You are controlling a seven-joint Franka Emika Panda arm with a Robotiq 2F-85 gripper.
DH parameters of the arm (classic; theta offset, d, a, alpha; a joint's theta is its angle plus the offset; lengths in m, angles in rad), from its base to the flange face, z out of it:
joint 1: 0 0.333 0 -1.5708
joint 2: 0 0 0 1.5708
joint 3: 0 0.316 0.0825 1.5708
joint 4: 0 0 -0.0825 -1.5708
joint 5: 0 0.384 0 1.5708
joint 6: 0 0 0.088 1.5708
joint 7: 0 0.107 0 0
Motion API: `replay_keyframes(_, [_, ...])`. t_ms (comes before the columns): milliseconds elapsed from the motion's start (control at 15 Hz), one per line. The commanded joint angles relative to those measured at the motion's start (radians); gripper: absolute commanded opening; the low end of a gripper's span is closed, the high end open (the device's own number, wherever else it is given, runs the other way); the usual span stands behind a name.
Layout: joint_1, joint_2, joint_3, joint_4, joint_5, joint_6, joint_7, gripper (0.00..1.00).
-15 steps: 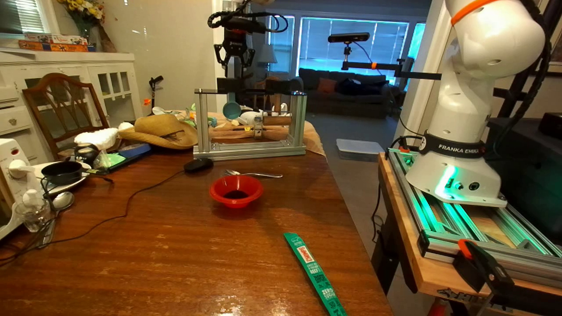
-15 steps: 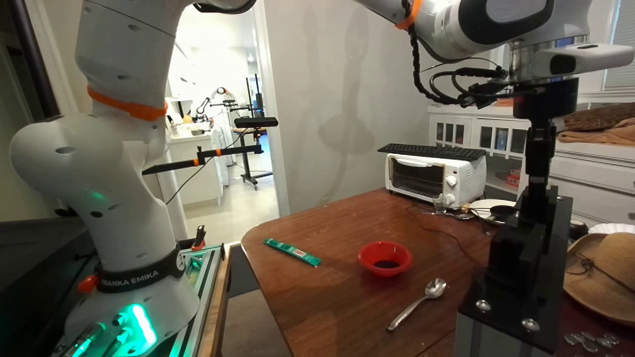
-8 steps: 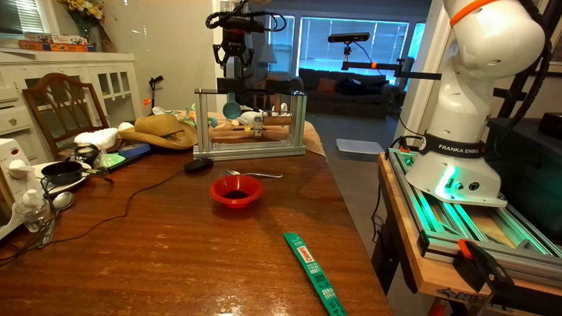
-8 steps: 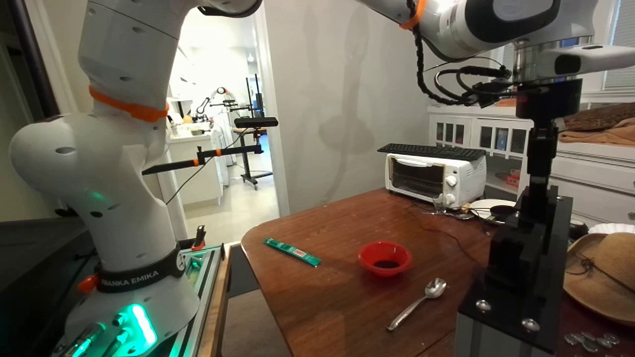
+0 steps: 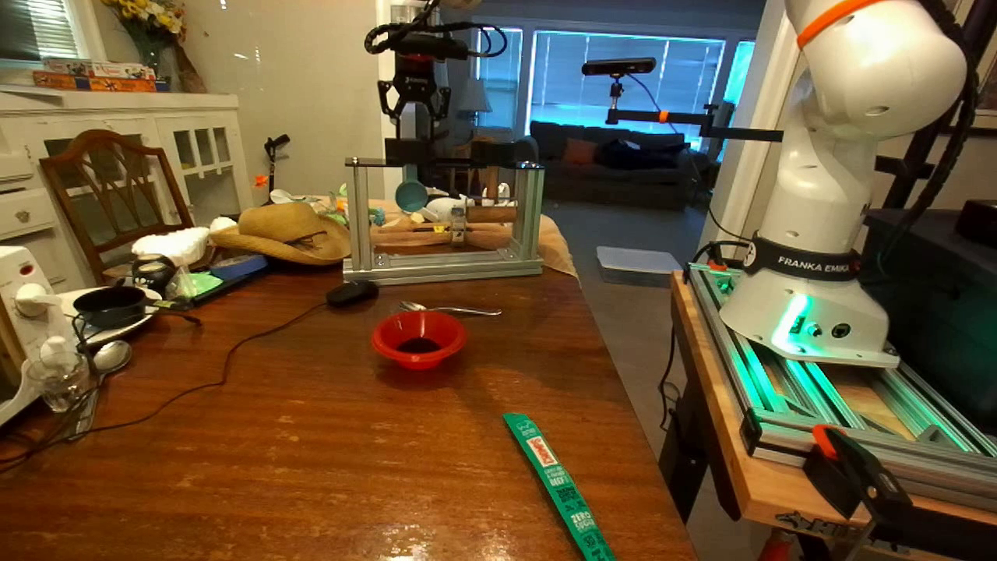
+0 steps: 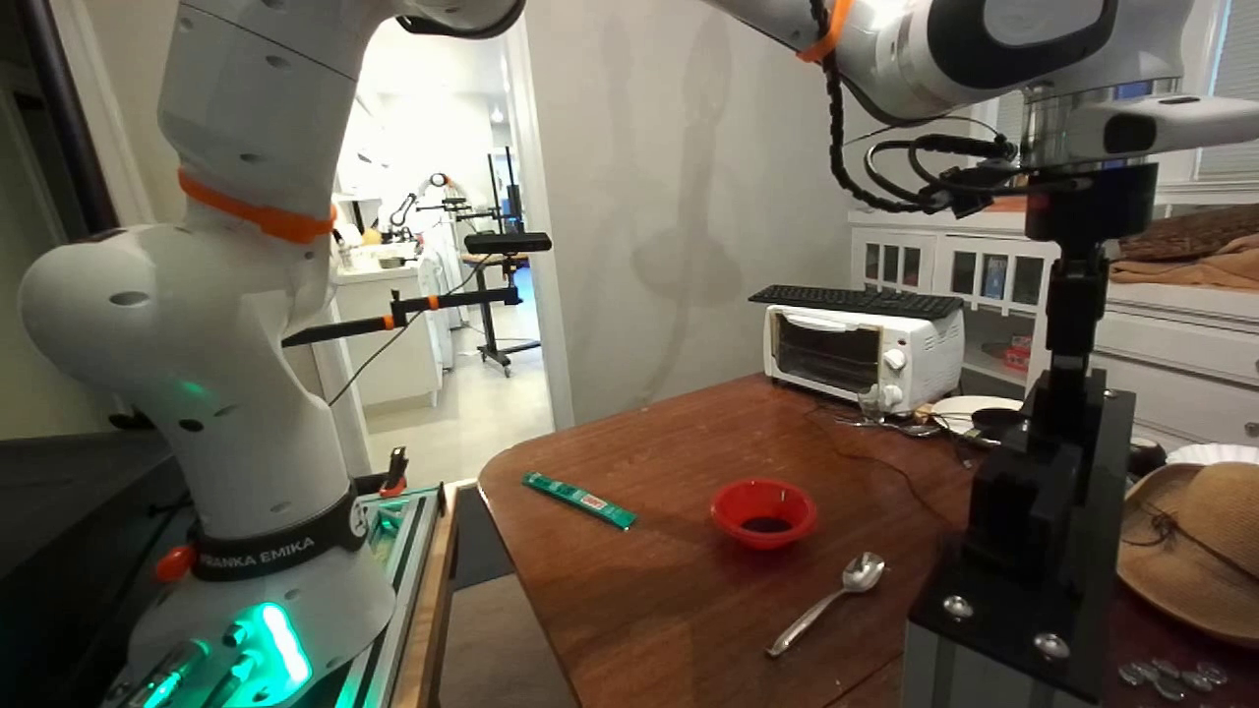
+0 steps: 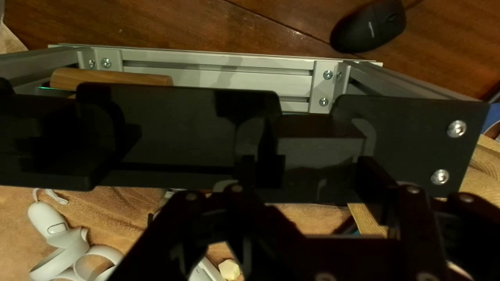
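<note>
My gripper (image 7: pixel 318 168) points straight down over a black plate (image 7: pixel 410 132) on top of a silver metal frame (image 5: pixel 444 271). The jaws stand apart, one finger on either side of a dark block (image 7: pixel 320 152) on that plate. Whether they touch the block is too dark to tell. In an exterior view the fingers (image 5: pixel 399 128) sit just above the black holder (image 6: pixel 1033 511). A teal round cup (image 5: pixel 411 196) hangs below the plate. Nearer on the wooden table stand a red bowl (image 5: pixel 417 361) with something dark inside, a metal spoon (image 6: pixel 816 615) and a green wrapped stick (image 6: pixel 578 500).
A black mouse (image 7: pixel 369 27) lies beside the frame. A straw hat (image 5: pixel 284 234) and a dark pan (image 5: pixel 109 306) are farther off. A white toaster oven (image 6: pixel 866 359) stands at the table's far side. A wooden cylinder (image 7: pixel 109 76) shows inside the frame.
The arm has shifted very slightly, to the right in an exterior view. The jaws seem a little wider apart. The bowl, spoon and green stick have not moved.
</note>
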Motion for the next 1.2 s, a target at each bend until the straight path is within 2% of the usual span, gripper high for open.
replay_keyframes(0, [-0.004,0.033,-0.006,0.047,0.010,-0.037,0.003,0.65])
replay_keyframes(267, [-0.007,0.049,-0.007,0.067,0.013,-0.057,0.003,0.70])
replay_keyframes(333, [-0.006,0.050,-0.007,0.068,0.012,-0.060,0.003,0.74])
replay_keyframes(800, [-0.007,0.066,-0.007,0.082,0.012,-0.084,0.002,0.70])
replay_keyframes(1133, [-0.012,0.075,-0.006,0.091,0.016,-0.080,-0.007,0.71])
